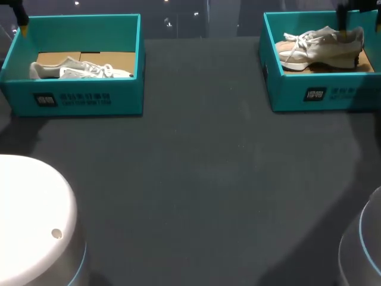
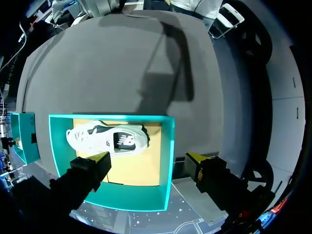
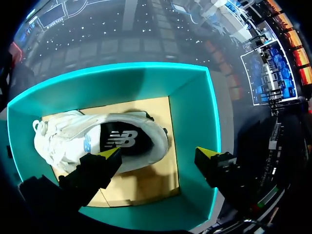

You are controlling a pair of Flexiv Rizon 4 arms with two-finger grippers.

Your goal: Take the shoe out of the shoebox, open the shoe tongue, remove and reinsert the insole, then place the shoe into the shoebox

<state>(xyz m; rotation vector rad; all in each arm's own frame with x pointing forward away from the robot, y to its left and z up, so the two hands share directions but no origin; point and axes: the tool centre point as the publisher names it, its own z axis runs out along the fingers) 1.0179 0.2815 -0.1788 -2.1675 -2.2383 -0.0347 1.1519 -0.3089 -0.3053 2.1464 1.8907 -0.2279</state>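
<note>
Shoe (image 1: pixel 80 70) lying in L shoebox (image 1: pixel 77 98), far-left corner of table (image 1: pixel 196 179); second shoe (image 1: pixel 321 46) in R shoebox (image 1: pixel 324 92), far-right corner. Left gripper (image 2: pixel 150 157) hovering above L shoebox, fingers spread, holding nothing. Right gripper (image 3: pixel 158 153) above R shoebox, fingers apart too, empty.

table (image 1: pixel 202 179) middle open | left shoebox (image 1: pixel 89 100), right shoebox (image 1: pixel 321 95): walls block sideways, tops open
</note>
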